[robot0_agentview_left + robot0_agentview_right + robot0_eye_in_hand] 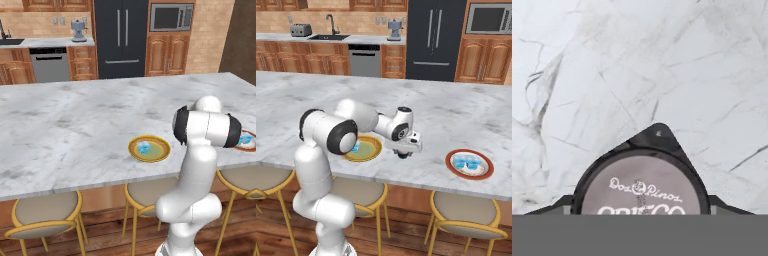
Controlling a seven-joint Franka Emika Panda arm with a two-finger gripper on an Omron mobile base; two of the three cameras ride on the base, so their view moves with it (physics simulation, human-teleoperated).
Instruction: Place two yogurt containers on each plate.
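Marble counter [662,60] lies beneath; the gripper [403,154] is closed on the dark yogurt cup [641,187], judged light, stiff, slick-lidded; best held across its round sides.

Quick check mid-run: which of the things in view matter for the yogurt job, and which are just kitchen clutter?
Job:
- yellow-rimmed plate with one pale-blue tub
- red-rimmed plate with pale-blue tubs
- dark round cup, whitish lid, between the gripper fingers

Lying about:
- toaster
- coffee machine
- bar stools
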